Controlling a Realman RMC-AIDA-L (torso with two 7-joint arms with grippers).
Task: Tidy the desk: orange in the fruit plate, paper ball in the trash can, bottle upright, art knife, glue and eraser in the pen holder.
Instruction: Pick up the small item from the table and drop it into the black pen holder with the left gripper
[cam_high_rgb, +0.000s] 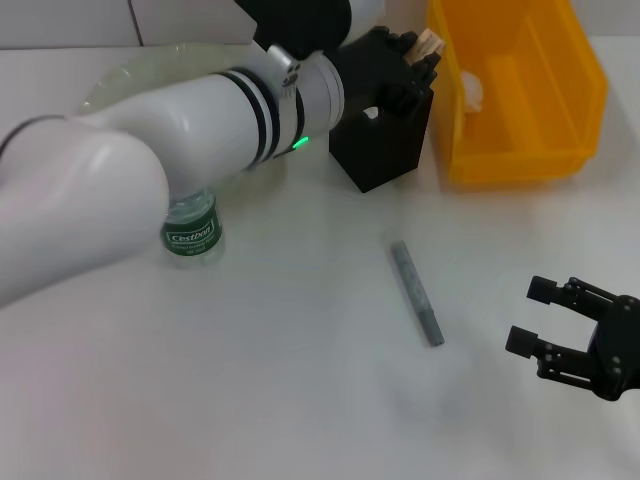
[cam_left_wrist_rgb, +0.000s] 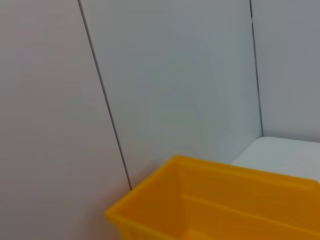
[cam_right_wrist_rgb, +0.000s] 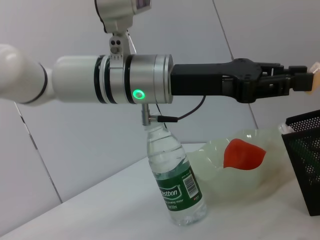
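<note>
The left end effector (cam_high_rgb: 425, 50) hangs above the black mesh pen holder (cam_high_rgb: 385, 140) and holds a small pale eraser (cam_high_rgb: 430, 42) between its fingers. The grey art knife (cam_high_rgb: 416, 292) lies flat on the white surface (cam_high_rgb: 300, 380), between the pen holder and the right end effector (cam_high_rgb: 535, 315), which hovers with fingers wide apart. The clear bottle (cam_right_wrist_rgb: 176, 177) with green label stands upright beside the fruit plate (cam_right_wrist_rgb: 240, 170), which carries the orange (cam_right_wrist_rgb: 243, 153).
</note>
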